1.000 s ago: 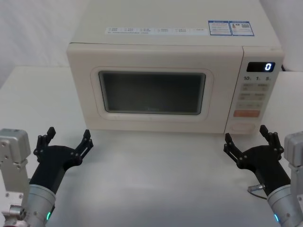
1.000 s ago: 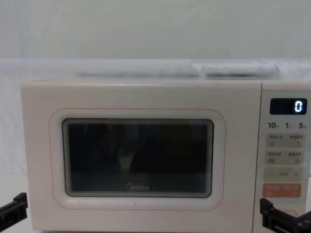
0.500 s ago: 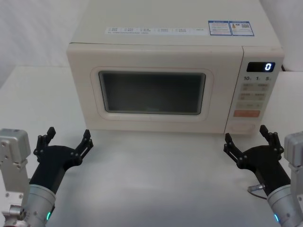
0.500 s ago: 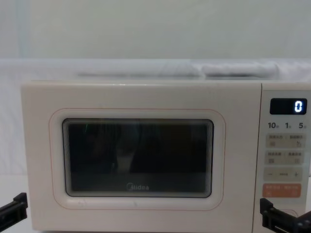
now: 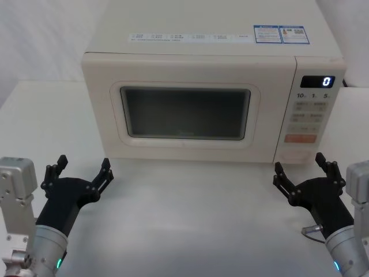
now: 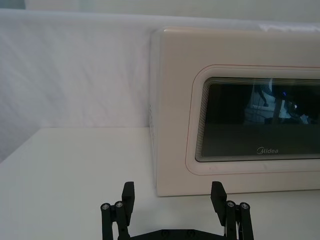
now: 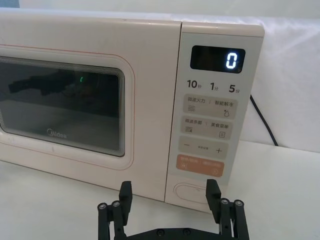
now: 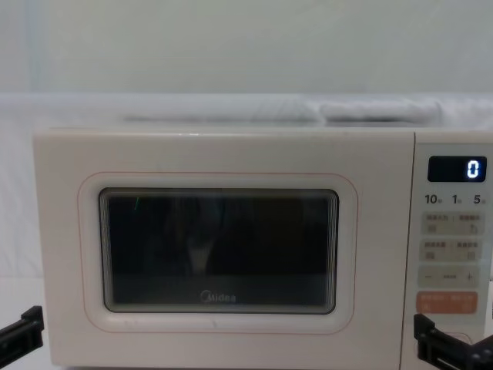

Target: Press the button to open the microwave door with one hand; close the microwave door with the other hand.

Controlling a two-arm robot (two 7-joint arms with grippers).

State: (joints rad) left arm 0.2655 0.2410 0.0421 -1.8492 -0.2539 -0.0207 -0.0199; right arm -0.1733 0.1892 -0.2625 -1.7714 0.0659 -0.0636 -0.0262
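Two grippers waited low over the tabletop (image 5: 190,219), both with fingers spread and grasping nothing. The right gripper (image 5: 304,170) hovered just in front of the control panel's lower end, its fingers pointing at the microwave (image 5: 213,98); from the right wrist view the button (image 7: 194,191) sat directly ahead, framed between the two fingertips but apart from them — no contact yet. That wide cream key lay at the very bottom of the panel, just beneath the orange key (image 7: 200,164), with the display (image 7: 217,59) reading "0" at the top. The left gripper (image 5: 81,171) hung near the door's left lower corner, well clear of the front face.

The microwave door (image 5: 181,109) was flush with the cabinet, shut, its dark window and "Midea" logo square to the chest view.

By the look of things the task stood at its very start: the opening press had not been made. The next move called for the right gripper to advance and put one fingertip — or closed fingers — squarely on the button, avoiding the orange key above, while the left gripper kept out of the door's swing until needed for closing.
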